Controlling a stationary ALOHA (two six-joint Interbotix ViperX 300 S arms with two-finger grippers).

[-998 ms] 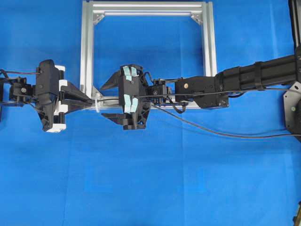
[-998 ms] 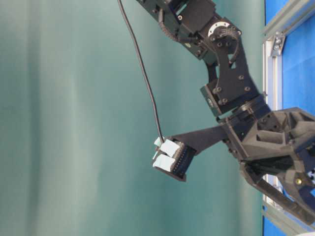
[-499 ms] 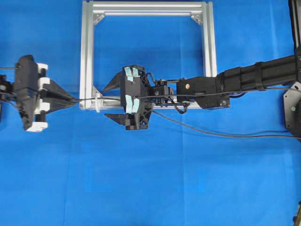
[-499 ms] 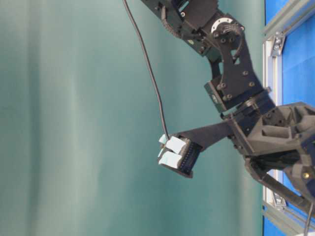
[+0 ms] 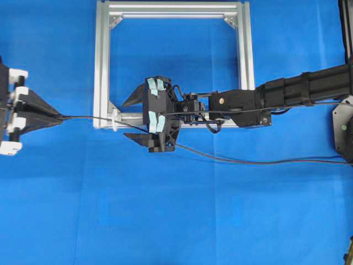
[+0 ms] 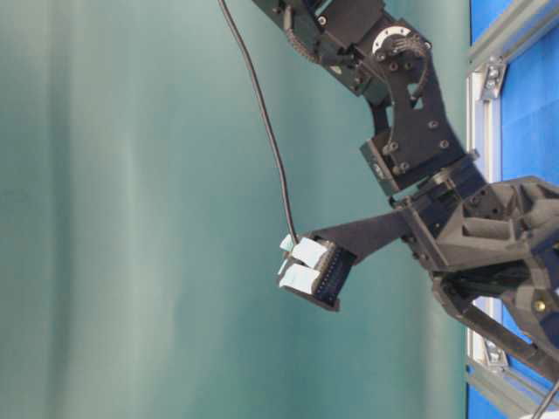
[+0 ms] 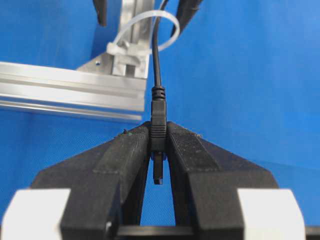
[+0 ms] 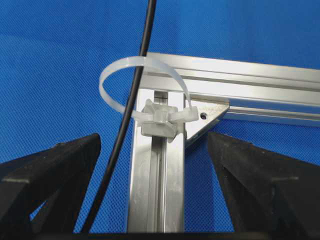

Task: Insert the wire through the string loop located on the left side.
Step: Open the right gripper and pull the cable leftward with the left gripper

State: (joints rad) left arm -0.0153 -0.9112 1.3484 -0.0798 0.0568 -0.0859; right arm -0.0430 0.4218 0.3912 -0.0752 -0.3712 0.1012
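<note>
Running level through string loop [image 5: 115,120], wire [image 5: 88,117], plug pinched by left pincer [image 5: 52,116], right pincer [image 5: 132,118] spread

The thin black wire [image 8: 131,95] runs straight through the white string loop [image 8: 145,80], an upright translucent ring on the frame's seven o'clock corner, its plug end out toward nine o'clock.

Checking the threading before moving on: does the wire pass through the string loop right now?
Yes, in the right wrist view the wire runs through the string loop above the aluminium frame.
</note>
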